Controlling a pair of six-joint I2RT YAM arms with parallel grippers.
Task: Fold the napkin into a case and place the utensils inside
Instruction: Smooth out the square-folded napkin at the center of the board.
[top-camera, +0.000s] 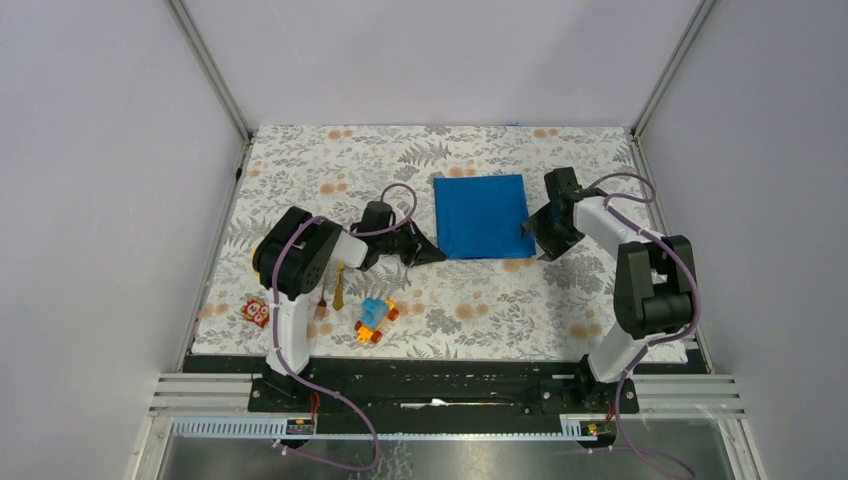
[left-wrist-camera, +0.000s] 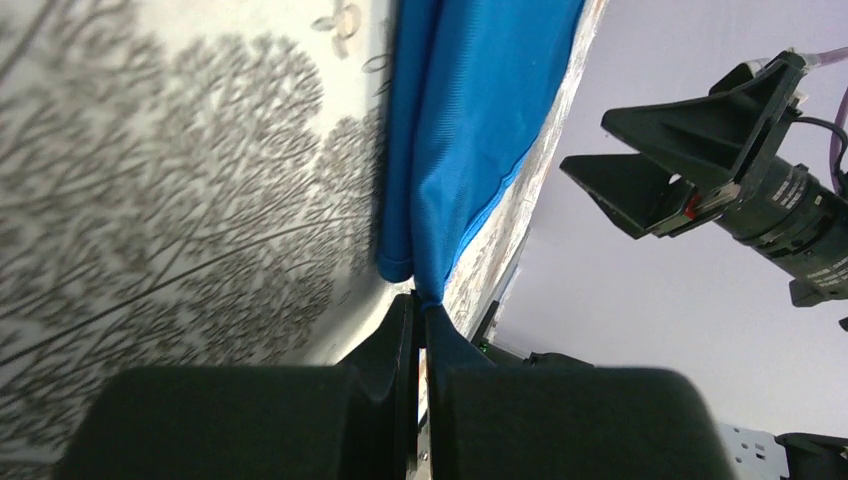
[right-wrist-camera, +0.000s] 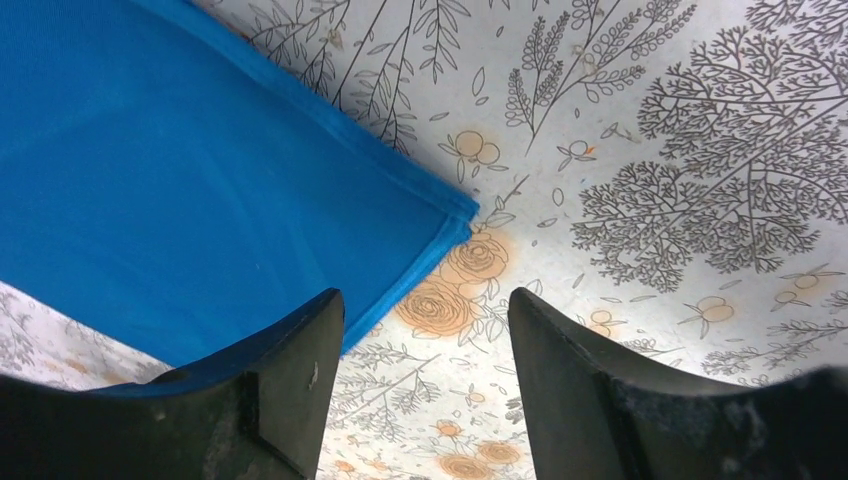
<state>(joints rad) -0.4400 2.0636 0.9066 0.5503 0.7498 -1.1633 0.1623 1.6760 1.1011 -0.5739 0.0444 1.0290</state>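
The blue napkin lies flat as a doubled rectangle in the middle of the table. My left gripper is at its near left corner, jaws shut on a pinch of the cloth; the napkin stretches away from the fingertips. My right gripper hovers open at the near right corner. In the right wrist view the napkin passes under the left finger, with nothing between the jaws. The golden utensils lie near the left arm's base, apart from both grippers.
A blue-and-orange toy car sits near the front edge, and a red patterned block lies at the front left. The floral tablecloth covers the table. Walls and metal posts close in the back and sides.
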